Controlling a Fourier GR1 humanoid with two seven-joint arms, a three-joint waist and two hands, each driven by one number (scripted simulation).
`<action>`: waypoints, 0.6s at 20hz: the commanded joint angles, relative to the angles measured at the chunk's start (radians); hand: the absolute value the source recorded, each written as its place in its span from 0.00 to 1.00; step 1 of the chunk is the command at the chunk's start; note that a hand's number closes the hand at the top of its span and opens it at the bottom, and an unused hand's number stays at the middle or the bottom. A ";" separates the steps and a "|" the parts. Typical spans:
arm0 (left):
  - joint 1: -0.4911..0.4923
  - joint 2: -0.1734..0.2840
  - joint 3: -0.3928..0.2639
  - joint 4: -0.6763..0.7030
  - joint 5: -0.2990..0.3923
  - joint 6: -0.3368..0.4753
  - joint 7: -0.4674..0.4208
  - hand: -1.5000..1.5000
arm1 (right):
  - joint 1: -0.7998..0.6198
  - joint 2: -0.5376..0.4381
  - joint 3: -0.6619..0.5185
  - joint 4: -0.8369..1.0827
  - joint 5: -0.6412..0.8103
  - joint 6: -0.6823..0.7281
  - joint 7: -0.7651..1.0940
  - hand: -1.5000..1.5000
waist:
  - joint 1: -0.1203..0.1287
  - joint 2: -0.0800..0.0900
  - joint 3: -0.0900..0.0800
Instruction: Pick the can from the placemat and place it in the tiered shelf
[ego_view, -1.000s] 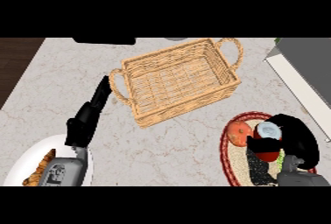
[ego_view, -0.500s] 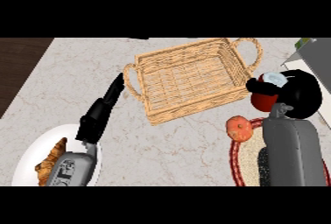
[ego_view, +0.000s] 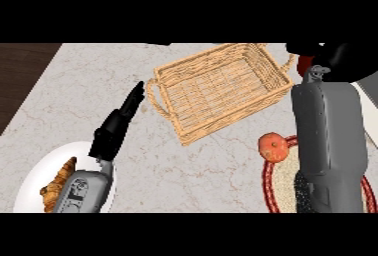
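Observation:
My right hand (ego_view: 341, 59) is raised at the top right, just past the right handle of a wicker basket (ego_view: 221, 90). Its fingers are curled round the can (ego_view: 305, 63), of which only a red sliver shows beside the hand. My grey right forearm runs up from the lower edge and covers much of the red-rimmed placemat (ego_view: 275, 186) at the bottom right. My left hand (ego_view: 118, 122) lies over the counter left of the basket, fingers straight, holding nothing.
An orange fruit (ego_view: 272, 146) sits at the placemat's upper left rim. A white plate (ego_view: 29, 182) with a croissant (ego_view: 57, 184) is at the lower left, partly under my left forearm. The counter's left edge borders dark floor (ego_view: 22, 75).
My right hand has carried the can off the placemat, up and to the right, to beside the basket's right handle. The view has shifted, so the basket appears further right. My left hand has barely moved.

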 joint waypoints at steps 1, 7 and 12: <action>-0.001 0.011 0.019 0.021 0.004 0.001 -0.018 0.50 | -0.158 -0.036 -0.041 0.110 0.177 -0.034 0.235 1.00 | -0.013 -0.002 -0.002; -0.007 0.000 0.013 0.019 -0.007 0.015 -0.003 0.50 | -0.306 -0.063 -0.094 0.231 0.384 -0.009 0.301 1.00 | -0.027 -0.007 0.000; 0.002 0.024 0.045 0.031 0.011 0.005 -0.014 0.50 | -0.393 -0.086 -0.136 0.313 0.529 0.036 0.328 1.00 | -0.041 -0.010 0.001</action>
